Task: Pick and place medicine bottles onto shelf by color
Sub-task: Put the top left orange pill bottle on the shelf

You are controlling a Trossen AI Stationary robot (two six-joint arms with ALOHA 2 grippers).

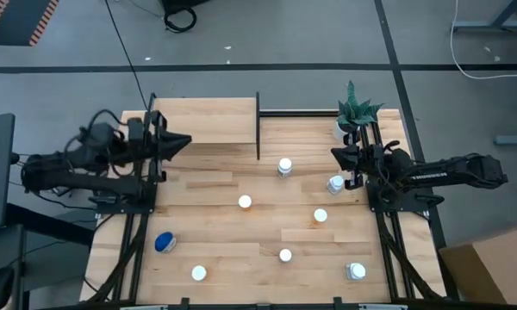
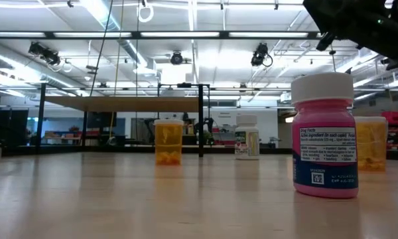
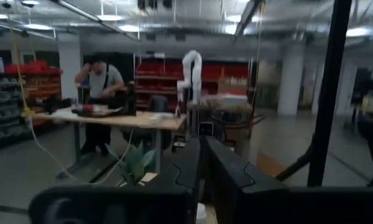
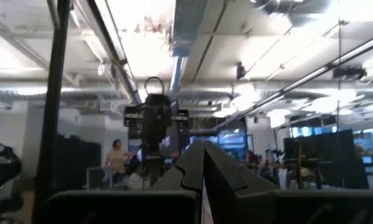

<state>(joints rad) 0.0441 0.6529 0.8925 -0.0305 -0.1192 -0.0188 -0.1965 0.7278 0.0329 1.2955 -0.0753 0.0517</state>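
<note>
Nearest the low camera, a pink-bodied bottle (image 2: 324, 136) with a white cap is seen upright on the tabletop (image 1: 215, 237), with an orange bottle (image 2: 371, 143) just behind it. Farther off stand another orange bottle (image 2: 168, 141) and a white one (image 2: 247, 137). None is held. From above, eight bottles are counted loose on the planks, well apart from one another; a blue one (image 1: 165, 243) appears to lie on its side near the left edge, though this cannot be confirmed from that view.

The shelf (image 1: 208, 119) is raised over the far left of the table and carries nothing, so sorting is judged not yet begun. The spacing of the bottles is judged deliberate, leaving approach room around each.

The left gripper (image 1: 183, 139) is at the shelf's left end, fingers pressed together on nothing, as its wrist view confirms (image 3: 202, 174). The right gripper (image 1: 337, 155) is at the table's right edge, likewise clenched and empty (image 4: 203, 163), with one white-capped bottle (image 1: 335, 183) just beside it. Both are judged in motion.

A potted plant (image 1: 355, 114) sits at the far right corner, close behind the right arm; it and the shelf's black upright (image 1: 258, 127) are the obstructions to be cleared. The near half of the table holds several bottles.
</note>
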